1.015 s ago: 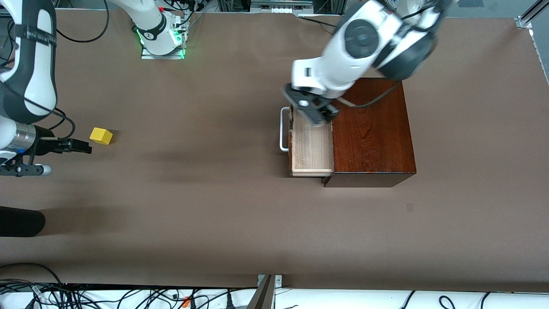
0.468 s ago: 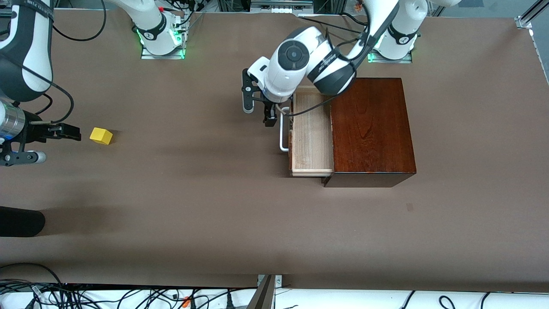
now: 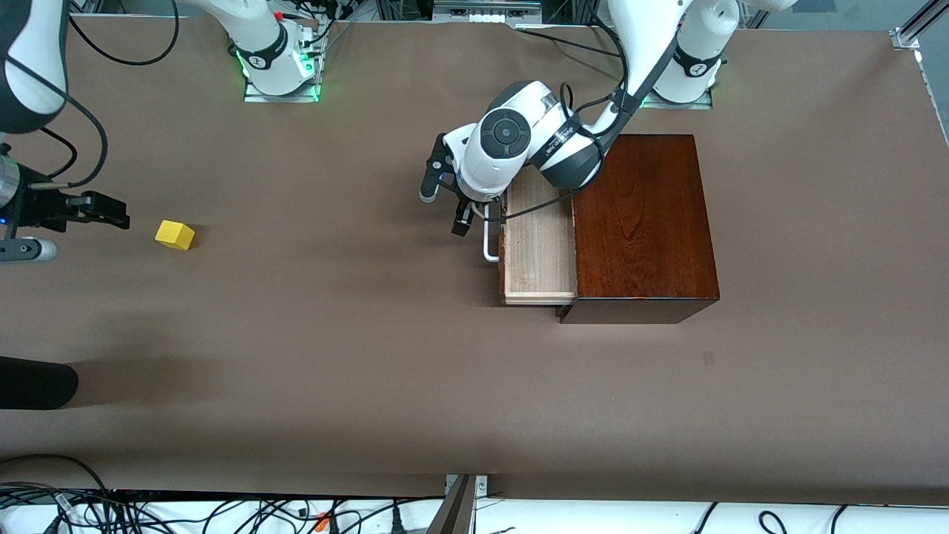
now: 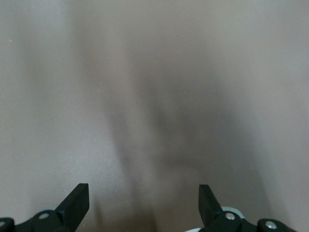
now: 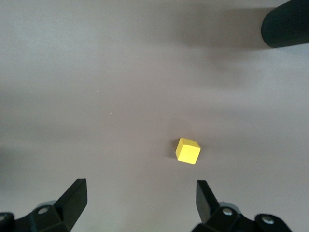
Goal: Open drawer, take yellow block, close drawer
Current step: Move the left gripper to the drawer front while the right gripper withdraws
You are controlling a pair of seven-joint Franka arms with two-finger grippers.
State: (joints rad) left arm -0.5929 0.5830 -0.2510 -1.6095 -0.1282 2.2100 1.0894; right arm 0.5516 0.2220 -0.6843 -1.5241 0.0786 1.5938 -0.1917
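Beside the open drawer's (image 3: 540, 245) handle hangs the left tool (image 3: 443, 206), fingers apart (right tool (image 3: 111, 211) likewise, near the yellow block (image 3: 175, 235)).

A black ribbed cylinder (image 3: 33, 383) lies on the brown cloth-covered bench (image 3: 334, 356) at the right arm's end, near tangled black cables (image 3: 111, 512) along its edge.

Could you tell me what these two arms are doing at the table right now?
The drawer of the dark wooden box is pulled open and looks empty. The yellow block lies on the table toward the right arm's end. The left gripper hangs just beside the drawer's white loop handle, jaws open, holding nothing. The right gripper hovers near the block, jaws open and empty. What seems left is closing the drawer.
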